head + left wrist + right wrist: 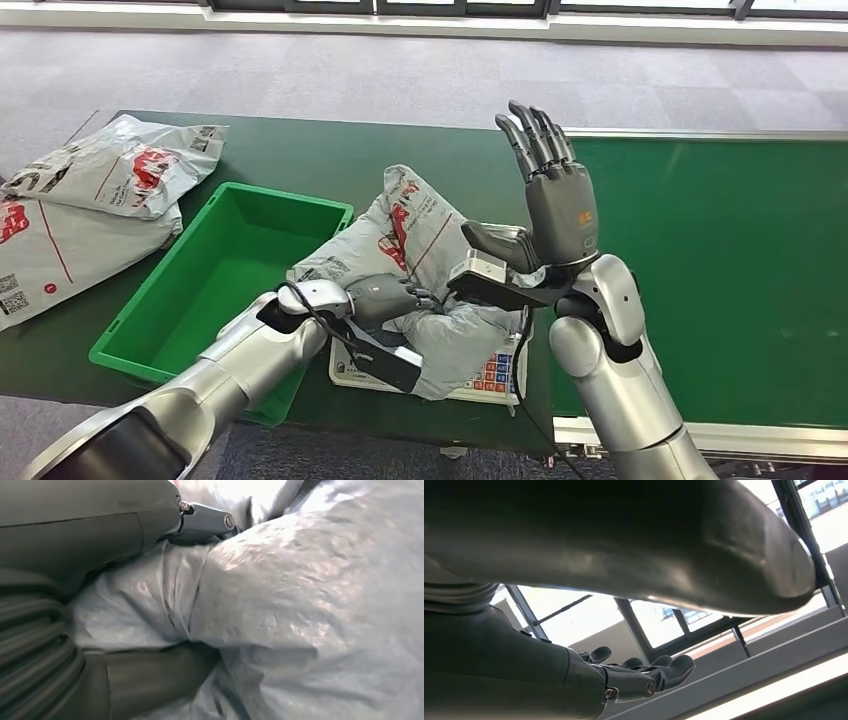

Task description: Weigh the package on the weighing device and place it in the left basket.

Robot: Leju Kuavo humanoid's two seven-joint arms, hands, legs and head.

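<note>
Where grey carpet (420,80) spreads, green table (720,250), windows (664,625) behind

Left arm (215,375) reaches forward and low, forearm angled inward — left hand (385,298) closed, fingers curled down and gripping the grey package (425,255); thumb (150,680) and fingers (205,520) pressed into the wrinkled plastic. Right arm (615,390) bent at the elbow, forearm upright — right hand (555,195) raised, fingers straight and held together, thumb out to the side, holding nothing.

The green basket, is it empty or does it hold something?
Empty. The head view shows the bare green floor of the green basket; the package lies beside it.
</note>
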